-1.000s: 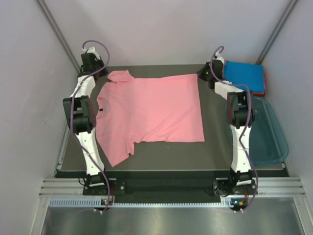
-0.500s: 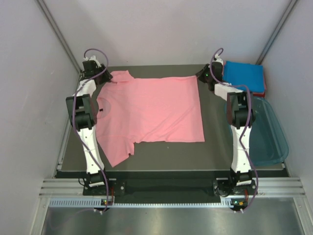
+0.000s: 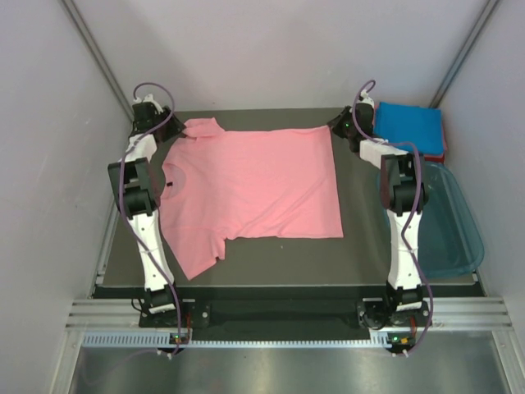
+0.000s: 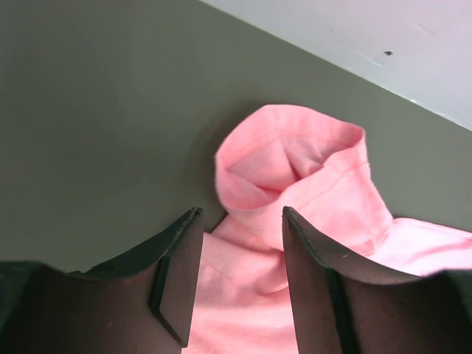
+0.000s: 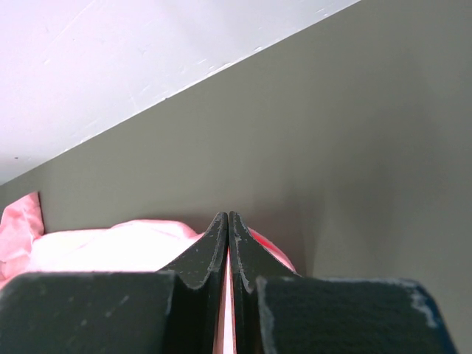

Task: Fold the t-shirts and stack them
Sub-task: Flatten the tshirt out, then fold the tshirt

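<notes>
A salmon-pink t-shirt point(image 3: 254, 185) lies spread flat over the dark table, collar to the left. Its far sleeve point(image 4: 295, 169) rests bunched on the table just beyond my left gripper point(image 4: 240, 214), which hangs open over the cloth and grips nothing. In the top view that gripper point(image 3: 168, 127) is at the far left corner. My right gripper point(image 3: 338, 125) is at the shirt's far right corner. Its jaws point(image 5: 228, 216) are shut on pink cloth point(image 5: 110, 247), a thin strip showing between them. A folded bright blue t-shirt point(image 3: 408, 125) lies on the table's far right corner, with a reddish-pink edge point(image 3: 444, 153) under it.
A translucent teal tub point(image 3: 447, 222) stands on the right side of the table beside the right arm. Grey walls close in on the left, back and right. The table's bare dark surface point(image 3: 271, 258) shows along the near edge.
My left gripper has opened and let go of the sleeve, and has come down closer to the table. The right gripper and the shirt have stayed put.
</notes>
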